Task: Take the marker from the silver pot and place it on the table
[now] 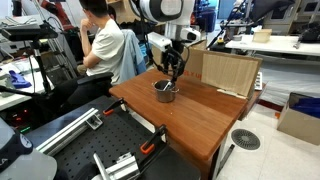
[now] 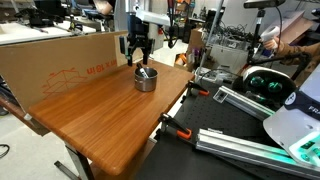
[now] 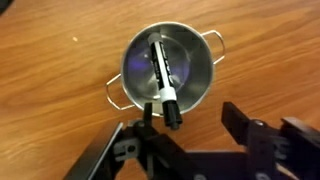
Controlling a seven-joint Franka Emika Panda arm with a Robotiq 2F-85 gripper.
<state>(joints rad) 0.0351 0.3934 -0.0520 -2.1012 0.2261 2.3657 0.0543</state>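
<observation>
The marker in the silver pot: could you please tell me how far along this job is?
Done: the gripper is positioned above the silver pot. In hand: its jaws stand open near the end of the marker, which leans on the pot's rim; no grasp yet. Left: closing on the marker, lifting it out and laying it on the table.

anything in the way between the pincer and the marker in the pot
Nothing visible. The open pincer hangs right above the pot, and the marker lies uncovered inside, one end leaning over the rim. The table around the pot shows only bare wood.
</observation>
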